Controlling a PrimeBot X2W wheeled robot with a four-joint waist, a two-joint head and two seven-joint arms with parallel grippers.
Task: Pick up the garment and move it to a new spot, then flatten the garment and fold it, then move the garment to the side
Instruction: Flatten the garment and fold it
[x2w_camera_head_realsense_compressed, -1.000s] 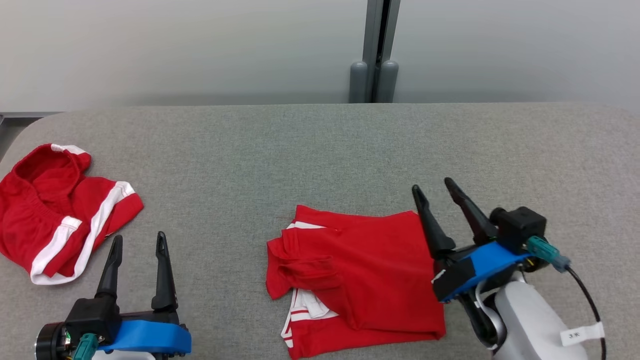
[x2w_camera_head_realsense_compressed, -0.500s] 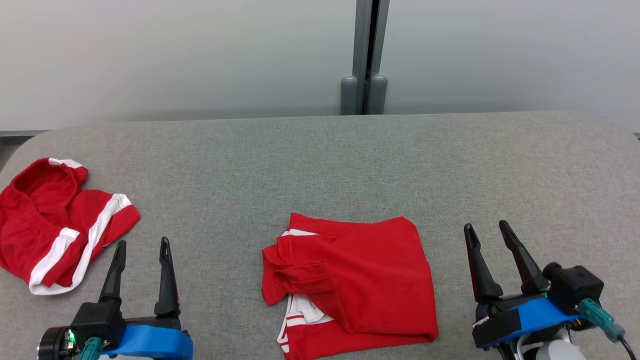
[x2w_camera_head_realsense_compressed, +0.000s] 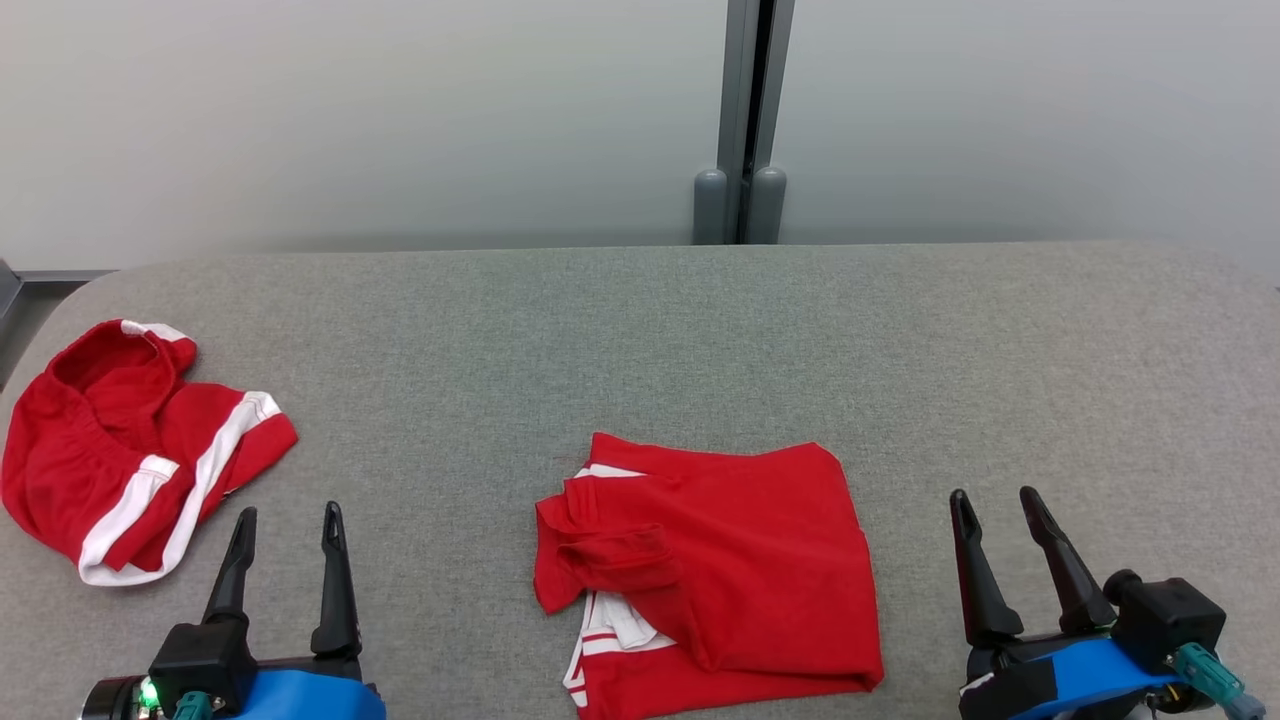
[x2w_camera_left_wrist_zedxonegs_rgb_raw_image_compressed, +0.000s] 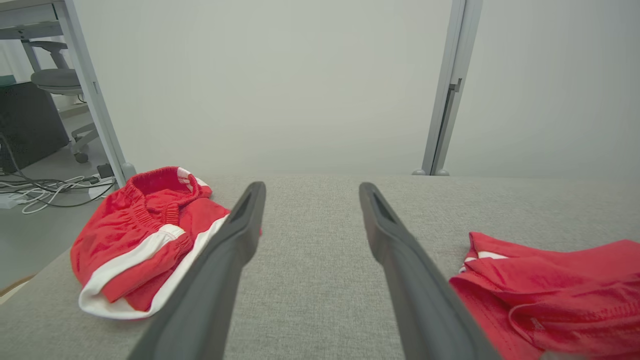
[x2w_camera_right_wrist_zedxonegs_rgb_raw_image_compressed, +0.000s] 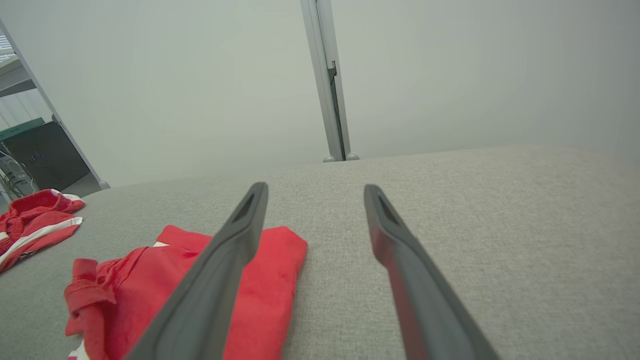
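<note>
A red garment with white trim (x2w_camera_head_realsense_compressed: 720, 560) lies folded into a rough rectangle at the near middle of the grey table (x2w_camera_head_realsense_compressed: 640, 330); it also shows in the left wrist view (x2w_camera_left_wrist_zedxonegs_rgb_raw_image_compressed: 550, 295) and the right wrist view (x2w_camera_right_wrist_zedxonegs_rgb_raw_image_compressed: 125, 285). My right gripper (x2w_camera_head_realsense_compressed: 995, 495) stands open to its right, apart from the cloth, with nothing between its fingers (x2w_camera_right_wrist_zedxonegs_rgb_raw_image_compressed: 315, 187). My left gripper (x2w_camera_head_realsense_compressed: 289, 512) stands open at the near left, also with nothing in it (x2w_camera_left_wrist_zedxonegs_rgb_raw_image_compressed: 311, 187), between the folded garment and a second red piece.
A crumpled red garment with white stripes (x2w_camera_head_realsense_compressed: 130, 450) lies near the table's left edge (x2w_camera_left_wrist_zedxonegs_rgb_raw_image_compressed: 145, 235) (x2w_camera_right_wrist_zedxonegs_rgb_raw_image_compressed: 35, 215). A grey post (x2w_camera_head_realsense_compressed: 742, 150) rises behind the table's far edge. Bare grey cloth stretches across the far half and the right side.
My right gripper has drawn back from the folded garment's right edge, toward the near right, staying open. The head camera has shifted slightly. The left gripper has hardly moved.
</note>
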